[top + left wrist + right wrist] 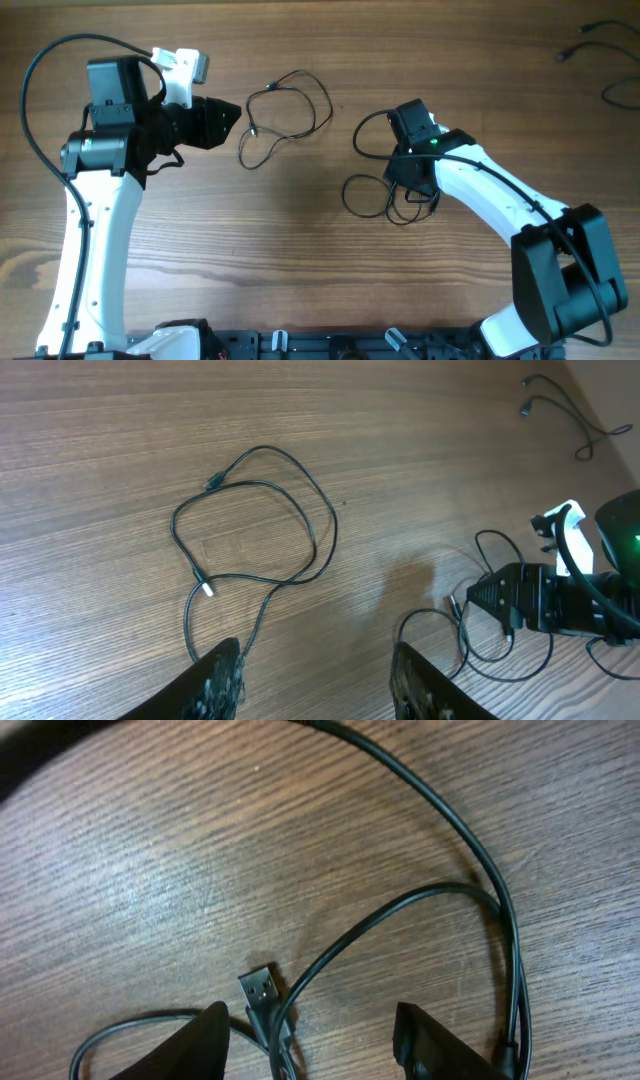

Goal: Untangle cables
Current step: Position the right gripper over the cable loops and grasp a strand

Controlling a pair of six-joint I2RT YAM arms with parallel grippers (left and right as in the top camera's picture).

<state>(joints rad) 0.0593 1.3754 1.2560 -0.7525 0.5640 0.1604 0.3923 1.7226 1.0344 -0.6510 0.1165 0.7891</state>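
Observation:
A thin black cable (288,112) lies in loose loops at the table's centre, also in the left wrist view (255,525). My left gripper (232,112) is open and empty just left of it, its fingertips (315,675) above bare wood. A second black cable (375,190) lies in loops under my right gripper (412,185). In the right wrist view that gripper (312,1040) is open low over this cable, with a USB plug (260,990) and a strand between its fingers.
Another black cable (610,60) lies at the far right corner, also in the left wrist view (565,415). The right arm (560,595) shows at the right of the left wrist view. Bare wood spans the table's front.

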